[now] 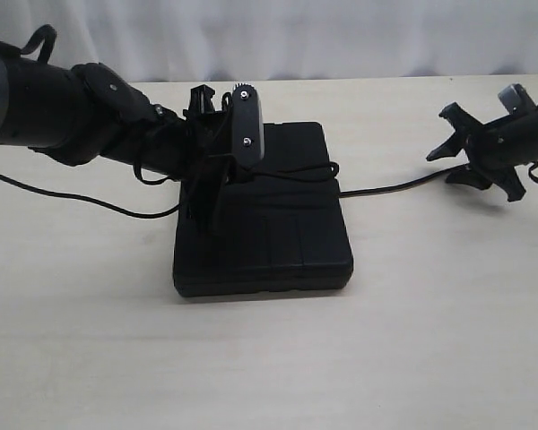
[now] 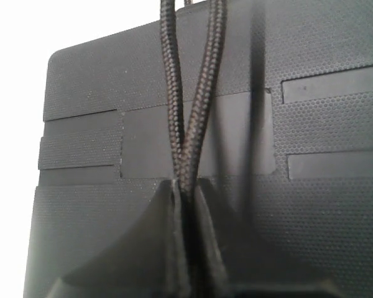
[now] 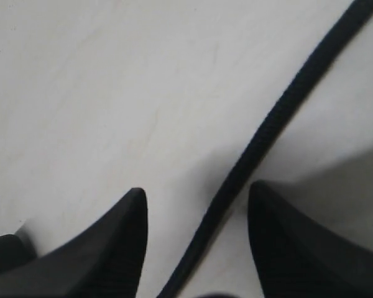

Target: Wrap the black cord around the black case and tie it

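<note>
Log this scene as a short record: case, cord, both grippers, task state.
case: black case, lying flat on the table
cord: cord crosses the case top, then leaves its right side over the table toward the right gripper
left gripper: left gripper is over the case's left part, shut on two cord strands
right gripper: right gripper is right of the case and open, with the cord running between its fingers, not clamped
task state: no knot seen

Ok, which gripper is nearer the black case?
Left. The left gripper is over the black case, shut on the black cord; the right gripper hangs open off to the side, straddling the cord.
</note>
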Action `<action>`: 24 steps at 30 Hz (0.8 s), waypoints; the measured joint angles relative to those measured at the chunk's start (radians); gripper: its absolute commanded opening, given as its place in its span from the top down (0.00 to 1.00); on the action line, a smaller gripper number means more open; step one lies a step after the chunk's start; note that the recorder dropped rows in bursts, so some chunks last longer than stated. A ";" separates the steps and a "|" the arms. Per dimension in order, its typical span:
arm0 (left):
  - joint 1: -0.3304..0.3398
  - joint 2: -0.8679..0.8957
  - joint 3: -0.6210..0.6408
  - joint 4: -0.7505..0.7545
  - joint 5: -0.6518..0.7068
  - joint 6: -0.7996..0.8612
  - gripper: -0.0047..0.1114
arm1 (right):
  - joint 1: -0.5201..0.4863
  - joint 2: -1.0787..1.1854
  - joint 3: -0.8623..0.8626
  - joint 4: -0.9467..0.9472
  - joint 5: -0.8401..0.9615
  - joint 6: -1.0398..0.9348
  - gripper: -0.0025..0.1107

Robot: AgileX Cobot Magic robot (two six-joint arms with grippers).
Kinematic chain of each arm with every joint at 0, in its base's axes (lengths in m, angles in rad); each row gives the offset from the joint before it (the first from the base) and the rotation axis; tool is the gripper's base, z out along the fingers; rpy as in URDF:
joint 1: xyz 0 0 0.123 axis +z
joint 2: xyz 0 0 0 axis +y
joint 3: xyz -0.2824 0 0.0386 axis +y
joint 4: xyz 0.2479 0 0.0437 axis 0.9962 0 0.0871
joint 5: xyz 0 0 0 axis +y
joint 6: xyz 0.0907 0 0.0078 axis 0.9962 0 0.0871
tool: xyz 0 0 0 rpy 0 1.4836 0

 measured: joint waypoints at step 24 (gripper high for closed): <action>0.000 0.000 0.000 0.001 0.026 0.000 0.96 | 0.194 0.094 -0.166 -0.369 0.000 -0.039 0.94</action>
